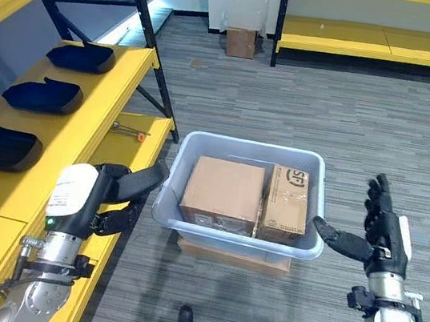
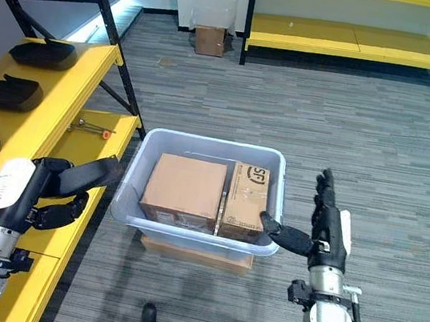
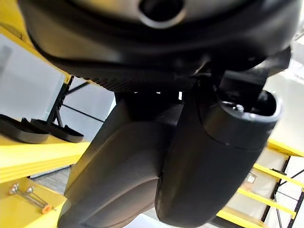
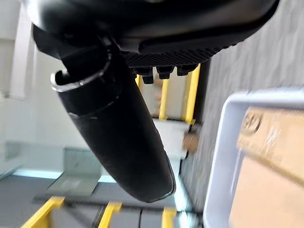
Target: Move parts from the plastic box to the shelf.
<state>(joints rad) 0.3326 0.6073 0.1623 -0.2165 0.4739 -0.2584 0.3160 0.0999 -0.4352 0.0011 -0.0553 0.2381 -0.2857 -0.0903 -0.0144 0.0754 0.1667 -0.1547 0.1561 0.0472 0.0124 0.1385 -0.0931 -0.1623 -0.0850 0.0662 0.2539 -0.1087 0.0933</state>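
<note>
A pale blue plastic box (image 1: 180, 156) sits on the floor in front of me, resting on a flat piece of cardboard. Inside lie a larger brown carton (image 1: 222, 193) and a narrower taped carton (image 1: 285, 204) side by side. My left hand (image 1: 117, 191) hovers at the box's left rim, thumb stretched toward it, fingers closed and holding a black moulded part. My right hand (image 1: 383, 227) is just right of the box, fingers straight up, thumb reaching toward the right rim. In the right wrist view the thumb (image 4: 118, 137) stands beside the box rim (image 4: 223, 142) and the cartons (image 4: 270, 166).
A yellow shelf (image 1: 83, 125) runs along my left, carrying several black moulded parts (image 1: 43, 93) and a small tool with an orange tip (image 1: 129, 129). Another yellow shelf (image 1: 378, 44) stands at the back, with a small cardboard box (image 1: 241, 42) beside it. Grey carpet surrounds the box.
</note>
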